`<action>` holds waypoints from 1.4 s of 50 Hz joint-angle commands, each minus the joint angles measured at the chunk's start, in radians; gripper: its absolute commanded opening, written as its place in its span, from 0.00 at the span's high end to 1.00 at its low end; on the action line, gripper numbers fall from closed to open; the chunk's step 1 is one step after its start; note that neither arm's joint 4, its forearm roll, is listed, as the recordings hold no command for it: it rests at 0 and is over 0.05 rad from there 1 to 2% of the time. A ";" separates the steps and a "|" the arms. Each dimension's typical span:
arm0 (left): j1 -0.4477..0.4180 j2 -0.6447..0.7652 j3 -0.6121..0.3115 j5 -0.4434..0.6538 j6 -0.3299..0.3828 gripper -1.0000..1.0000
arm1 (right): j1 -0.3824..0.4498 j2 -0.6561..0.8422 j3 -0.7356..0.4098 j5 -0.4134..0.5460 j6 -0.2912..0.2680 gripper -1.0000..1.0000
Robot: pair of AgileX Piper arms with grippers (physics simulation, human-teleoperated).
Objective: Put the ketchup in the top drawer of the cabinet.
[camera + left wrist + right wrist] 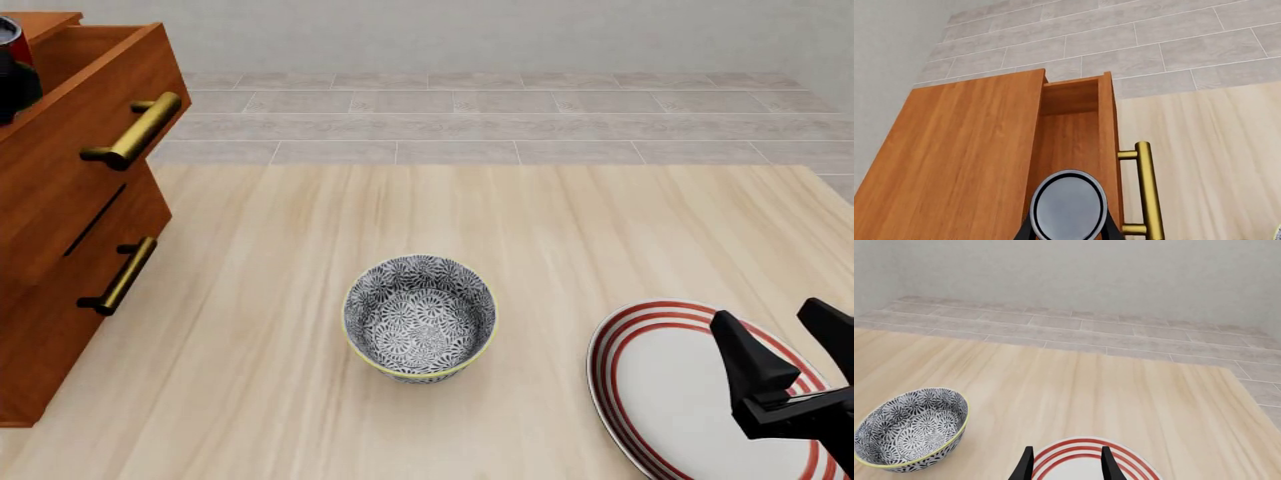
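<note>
Gripped between dark fingertips (1111,227), the ketchup (1068,206) fills the foreground of the left wrist view, its grey round top facing the lens as the left pincer (1068,230) holds it over the pulled-out top drawer (1074,135) of the cabinet (954,160). A brass handle (1147,190) stands just beside the can.

Risk lies in the release: the can appears to sit toward the drawer's front end, near the front panel, so letting go while off-centre or tilted could land it on the panel's edge and tip it out onto the surface (534,250). A drop from height could also topple it inside.

The left wrist view best shows the drawer's open cavity and the can's place above it. From the front, the can is a sliver at the frame's edge; that view alone shows the lower drawer (80,300) shut, plus the bowl (420,318) and striped plate (641,400) well apart from the cabinet.

Over the plate, the right pincer (781,350) hangs spread and empty.
</note>
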 commanded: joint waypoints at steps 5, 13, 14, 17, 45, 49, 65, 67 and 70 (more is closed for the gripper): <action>-0.011 -0.008 0.008 0.005 0.026 0.00 | 0.003 0.014 0.000 -0.008 0.000 0.00; -0.018 -0.019 0.009 0.011 0.026 0.00 | 0.004 0.017 0.000 -0.009 0.001 0.00; -0.020 -0.022 0.008 0.013 0.027 0.00 | 0.004 0.017 0.000 -0.009 0.001 0.00; -0.020 -0.022 0.005 0.015 0.026 0.00 | 0.004 0.018 0.000 -0.010 0.001 0.00; -0.099 -0.178 -0.091 0.164 0.041 0.00 | 0.008 0.023 0.000 -0.013 0.000 0.00; -0.111 -0.201 -0.077 0.169 0.047 0.00 | 0.009 0.024 0.000 -0.013 0.000 0.00; -0.263 -0.446 0.010 0.232 0.055 0.00 | 0.009 0.030 0.000 -0.016 -0.002 0.00; -0.276 -0.472 0.016 0.243 0.057 0.00 | 0.009 0.029 0.000 -0.016 -0.002 0.00; -0.303 -0.510 0.035 0.252 0.071 0.00 | 0.009 0.028 0.000 -0.015 -0.001 0.00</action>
